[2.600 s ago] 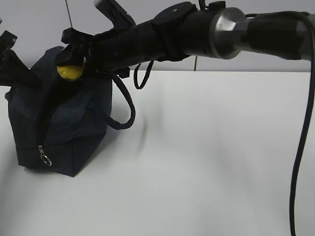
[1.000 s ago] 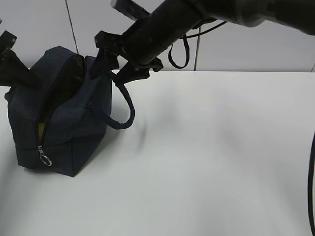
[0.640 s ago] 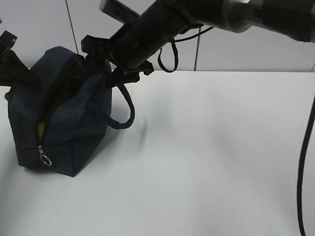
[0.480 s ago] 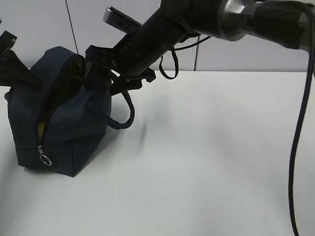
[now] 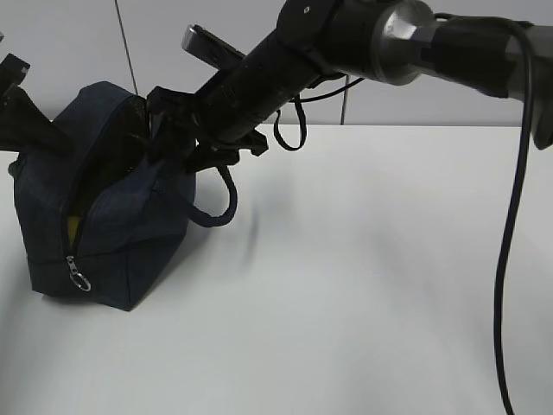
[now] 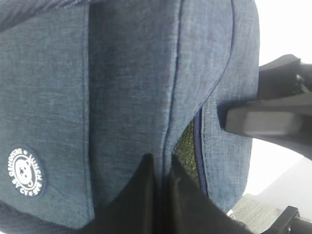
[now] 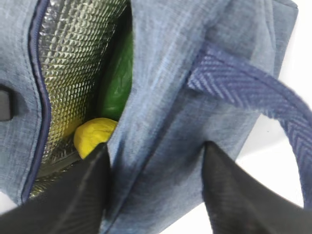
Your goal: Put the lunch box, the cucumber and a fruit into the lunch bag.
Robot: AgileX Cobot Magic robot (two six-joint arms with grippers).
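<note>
Two black grippers work on the dark navy fabric lunch bag (image 5: 104, 199) at 9 o'clock on the white table (image 5: 363, 277). L gripper (image 6: 160, 178) pinches bag cloth, fingers pressed tight. R gripper (image 7: 156, 161) fingers spread round the bag wall. Small yellow fruit (image 7: 92, 136) & green cucumber (image 7: 117, 80) lie inside.

Inside the dark navy fabric lunch bag (image 7: 161, 122), the yellow oval fruit (image 7: 92, 136) and the dark green cucumber (image 7: 117, 78) show only partly, while the lunch box stays hidden.
</note>
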